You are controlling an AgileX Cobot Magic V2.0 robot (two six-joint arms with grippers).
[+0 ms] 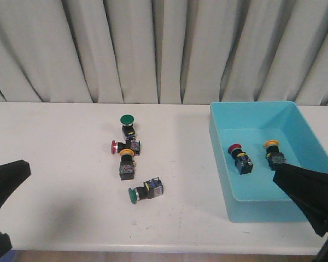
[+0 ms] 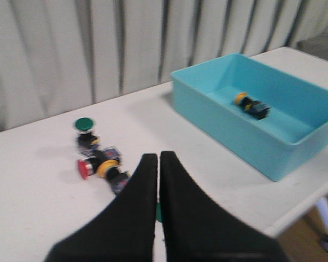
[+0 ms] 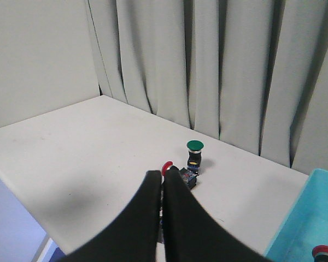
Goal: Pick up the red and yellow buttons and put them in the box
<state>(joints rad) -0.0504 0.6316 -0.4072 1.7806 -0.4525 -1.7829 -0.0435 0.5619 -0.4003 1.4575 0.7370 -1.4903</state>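
From the front view I log the turquoise box [image 1: 225, 164] on the right side of the white table [image 1: 54, 185], with two switches lying on its floor: a red button [image 1: 239, 156] toward the box's left and a yellow button [image 1: 274, 152] just right of it, apart from each other. Near mid-table I count a cluster of four more. A green-capped switch [image 1: 127, 124] stands upright at the far end; just nearer, a second red button [image 1: 124, 146] lies on its side, cap to the left, touching a second yellow button [image 1: 127, 162] whose body points toward me. Another green-capped switch [image 1: 145, 190] lies on its side slightly apart, nearest the table's front edge. The left gripper [image 2: 157, 158] hangs above the table short of that cluster, its fingers pressed together with nothing between them. The right gripper [image 3: 162, 176] is likewise closed and empty, raised at the box's near right corner.
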